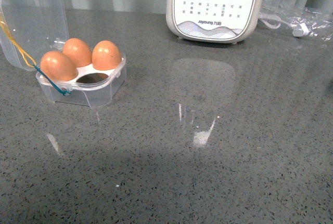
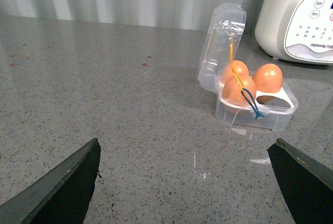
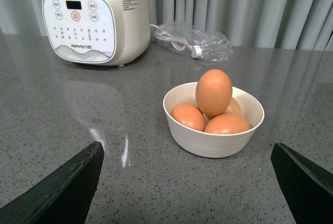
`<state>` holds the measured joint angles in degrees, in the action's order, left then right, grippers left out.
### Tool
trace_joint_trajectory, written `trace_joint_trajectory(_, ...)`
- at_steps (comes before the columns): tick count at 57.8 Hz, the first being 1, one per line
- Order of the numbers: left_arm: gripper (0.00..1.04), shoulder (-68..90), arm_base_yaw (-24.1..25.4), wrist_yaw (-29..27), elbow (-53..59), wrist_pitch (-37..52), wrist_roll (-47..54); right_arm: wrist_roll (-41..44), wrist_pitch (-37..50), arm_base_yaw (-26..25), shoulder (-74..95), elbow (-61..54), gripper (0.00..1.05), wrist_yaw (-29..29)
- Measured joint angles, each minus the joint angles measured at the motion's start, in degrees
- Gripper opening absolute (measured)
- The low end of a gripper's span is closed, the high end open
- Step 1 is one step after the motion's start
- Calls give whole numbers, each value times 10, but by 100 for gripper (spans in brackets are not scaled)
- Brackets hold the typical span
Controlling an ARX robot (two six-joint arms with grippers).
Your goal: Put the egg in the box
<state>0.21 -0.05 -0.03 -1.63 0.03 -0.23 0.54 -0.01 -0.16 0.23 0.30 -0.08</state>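
Quick status from my end: the box (image 1: 83, 86) sits on the desk (image 1: 218, 167) with its clear lid (image 1: 31, 18) tipped back and standing up, which I reckon is so the tray is reachable from above. Three holes already have eggs standing in them and the fourth hole (image 1: 92, 78) is bare, so that's my target. The box is out ahead of the left end effector (image 2: 186, 148) and off to one side of its centre line, well apart from the fingers. That one is spread wide with nothing in it and touching nothing. The spare eggs are piled in a white bowl (image 3: 208, 141), I guess so they don't roll around. The bowl is straight ahead of the right end effector (image 3: 187, 148), roughly between the lines of its two fingers. The egg (image 3: 214, 93) perched upright on top of the pile looks like the easy pick, since nothing covers it. The right end effector is also wide apart, empty, not yet near the bowl. A white cooker (image 3: 93, 21) stands further back, out of the way.
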Motion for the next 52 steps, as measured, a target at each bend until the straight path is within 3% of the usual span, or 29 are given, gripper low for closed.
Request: trace_joint_trajectory(52, 98, 0, 0, 0, 0, 0, 0, 0, 0, 0, 0, 0, 98, 0)
